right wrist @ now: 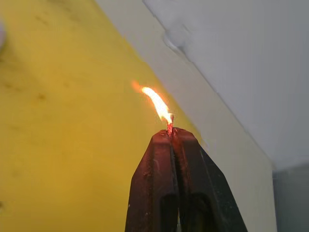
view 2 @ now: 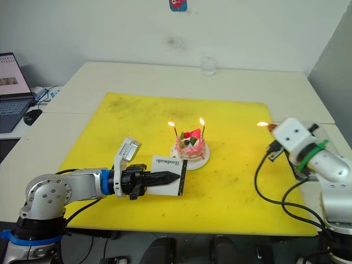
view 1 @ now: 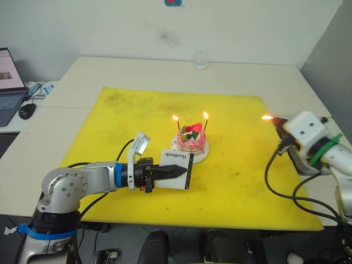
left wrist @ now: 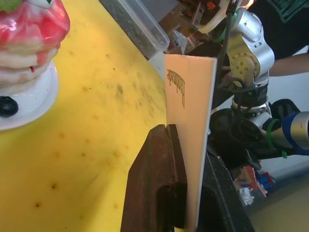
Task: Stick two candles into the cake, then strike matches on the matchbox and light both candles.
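Burning candles: two candles (view 1: 205, 122) are seen upright in the cake (view 1: 192, 139), both lit.
Cake: set mid yellow mat (view 1: 121, 110), on its plate.
Left gripper (view 1: 185, 171): clamped on the matchbox (view 1: 177, 168), held on edge just beside the cake.
Right gripper (right wrist: 170, 133): closed on a burning match (right wrist: 169, 127), held well apart at the mat's right edge.

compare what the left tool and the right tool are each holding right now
The left tool is shut on the matchbox, a flat white box held on edge beside the cake. The right tool is shut on a match burnt almost down to its tips, still flaming, out by the yellow mat's edge. Both grips are closed.
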